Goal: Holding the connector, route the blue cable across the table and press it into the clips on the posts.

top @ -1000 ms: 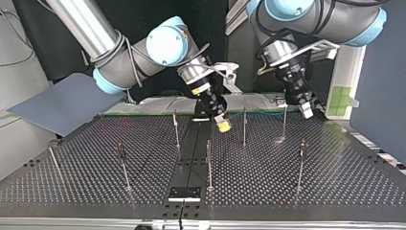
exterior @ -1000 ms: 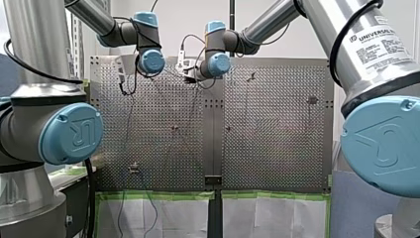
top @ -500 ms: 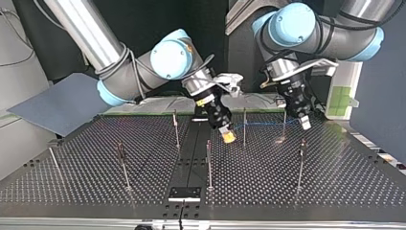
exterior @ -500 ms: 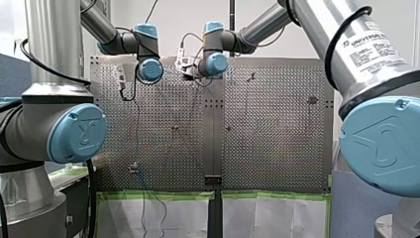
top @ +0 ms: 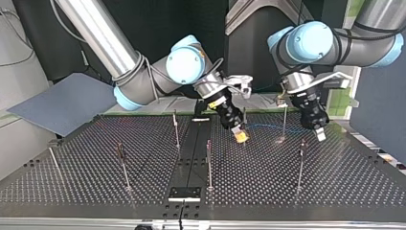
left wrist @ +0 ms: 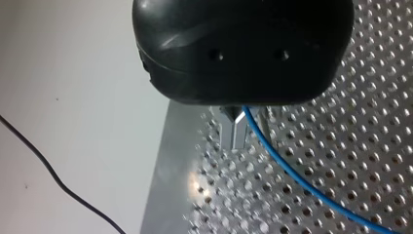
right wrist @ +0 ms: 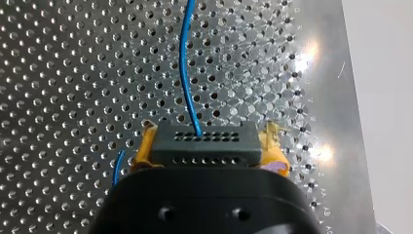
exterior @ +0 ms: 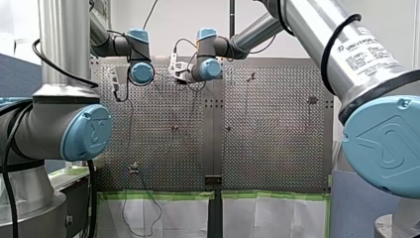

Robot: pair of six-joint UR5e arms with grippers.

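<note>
Shifting toward the top view's right, both arms are drawing cable (top: 264,127) taut above bench (top: 95,182). Jaws on right arm (top: 186,64) are pinching connector (right wrist: 204,141); left arm (top: 311,43) jaws seemingly pinching cable beside post (top: 284,120), apparently unclipped.

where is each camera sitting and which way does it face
Front view: behind and above the arms, looking over the perforated table; my left arm at left, my right arm at right.
Top view: across the table, facing the arms; sides crossed, my right arm enters from its left.
Left wrist view: on that wrist, along my left gripper, at the blue cable.
Right wrist view: on that wrist, along my right gripper, shut on the connector.
Both wrist views show the blue cable.
</note>
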